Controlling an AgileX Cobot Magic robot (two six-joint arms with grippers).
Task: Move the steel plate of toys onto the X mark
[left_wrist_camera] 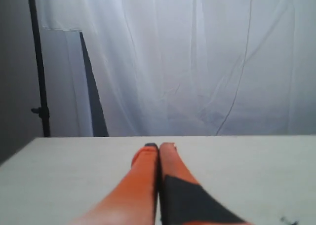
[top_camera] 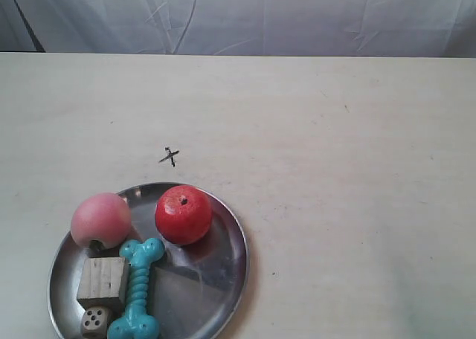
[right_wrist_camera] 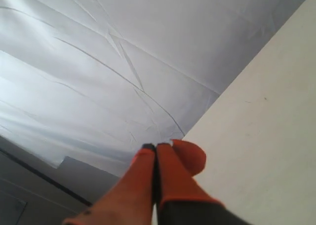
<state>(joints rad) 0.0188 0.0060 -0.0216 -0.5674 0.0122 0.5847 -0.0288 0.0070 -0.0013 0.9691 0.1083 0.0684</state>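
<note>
Here the steel plate [top_camera: 212, 283] with its toys sits just short of the X mark [top_camera: 170, 157], and neither gripper holds anything.

In the exterior view the plate lies on the pale table [top_camera: 349, 175], toward the corner at that view's left on the side away from the white curtain [top_camera: 297, 15], and the picture's bottom edge cuts off part of it. On the plate, the red apple [top_camera: 183, 215] and pink peach [top_camera: 101, 220] are on the side nearer the curtain. The turquoise bone [top_camera: 138, 288], wooden cube [top_camera: 103, 281] and small die [top_camera: 94, 321] are in front of them, with the cube touching the bone. The X mark is on bare table just beyond the plate's rim, toward the far edge and clear of the metal. The left gripper [left_wrist_camera: 159, 147] has its orange fingers pressed together with nothing between them, above the tabletop. The right gripper [right_wrist_camera: 156, 147] is closed the same way and is also empty.
</note>
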